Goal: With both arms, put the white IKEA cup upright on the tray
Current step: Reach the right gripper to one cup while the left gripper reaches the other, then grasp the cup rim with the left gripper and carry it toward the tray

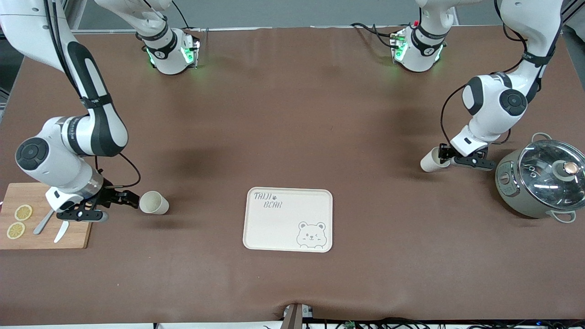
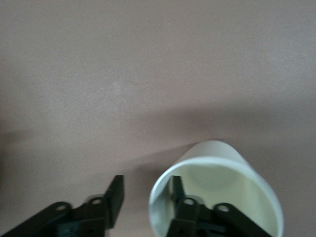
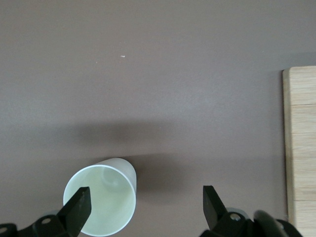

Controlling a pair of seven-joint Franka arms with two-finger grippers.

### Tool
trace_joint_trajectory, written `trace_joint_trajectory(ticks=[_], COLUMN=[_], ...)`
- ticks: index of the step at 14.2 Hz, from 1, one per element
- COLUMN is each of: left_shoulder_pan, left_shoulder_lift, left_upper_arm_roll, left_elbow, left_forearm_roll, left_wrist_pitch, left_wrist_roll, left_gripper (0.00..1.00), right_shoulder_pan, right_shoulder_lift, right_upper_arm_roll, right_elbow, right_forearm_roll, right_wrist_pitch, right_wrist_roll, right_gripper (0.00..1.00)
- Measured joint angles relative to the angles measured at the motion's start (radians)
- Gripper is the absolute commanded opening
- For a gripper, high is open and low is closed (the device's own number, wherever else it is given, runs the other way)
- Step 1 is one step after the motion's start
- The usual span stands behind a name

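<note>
Tray (image 1: 274,224) bare; both cups (image 1: 154,202) (image 1: 430,160) hollow; pot (image 1: 539,183) lidded

Left wrist view: cup (image 2: 217,190) cut off by frame edge, one finger of the left end effector (image 2: 145,200) inside its mouth covering part of the inner wall. Right wrist view: second cup (image 3: 101,200) clipped at edge, cutting board (image 3: 301,148) only a strip. Front view: pot (image 1: 541,180) and both arms' upper links run out of frame; knife on board partly under right end effector (image 1: 132,199).
</note>
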Motion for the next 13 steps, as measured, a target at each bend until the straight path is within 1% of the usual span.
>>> trace_joint_trajectory(ticks=[10, 13], left_shoulder_pan=[-0.003, -0.003], left_shoulder_lift=[-0.033, -0.033], left_upper_arm_roll=[-0.009, -0.021], left_elbow=[-0.002, 0.013], left_forearm_roll=[-0.001, -0.001], left_wrist_pitch=[0.002, -0.001], left_wrist_roll=[0.0, -0.012], left_gripper=[0.0, 0.0], right_shoulder_pan=[0.005, 0.006], right_shoulder_lift=[0.027, 0.036], right_upper_arm_roll=[0.002, 0.002], right_elbow=[-0.014, -0.017], right_forearm_roll=[0.0, 0.0], right_wrist_pitch=[0.011, 0.02], right_wrist_roll=[0.0, -0.001], right_gripper=[1.0, 1.0])
